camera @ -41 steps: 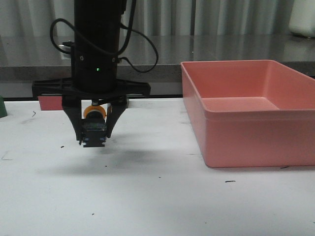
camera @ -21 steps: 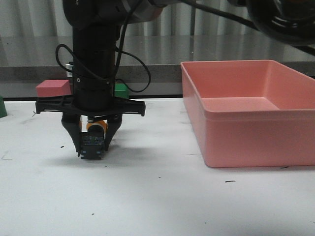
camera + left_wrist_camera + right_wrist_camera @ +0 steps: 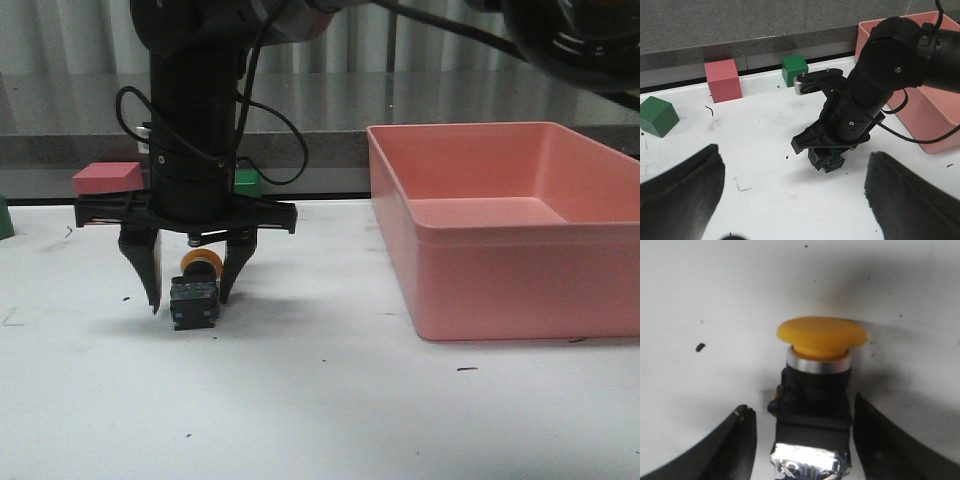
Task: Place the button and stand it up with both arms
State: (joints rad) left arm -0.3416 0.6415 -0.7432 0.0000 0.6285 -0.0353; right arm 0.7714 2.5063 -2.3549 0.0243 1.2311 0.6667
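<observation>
The button (image 3: 195,296) lies on the white table, dark base toward me and yellow-orange cap (image 3: 821,336) pointing away. My right gripper (image 3: 190,300) hangs straight down over it, fingers open on either side with a small gap to the base. In the right wrist view the button (image 3: 812,410) sits between the two fingers (image 3: 737,440), untouched. The left wrist view shows the right arm (image 3: 875,90) over the button (image 3: 827,161). My left gripper (image 3: 795,200) is wide open and empty, some way in front of the button.
A large pink bin (image 3: 500,260) stands on the right. A red cube (image 3: 108,180) and a green cube (image 3: 246,182) sit at the back edge behind the right arm. Another green cube (image 3: 659,116) is at the far left.
The right gripper came down with the button in it, then opened. The button now rests on the table between the spread fingers.
</observation>
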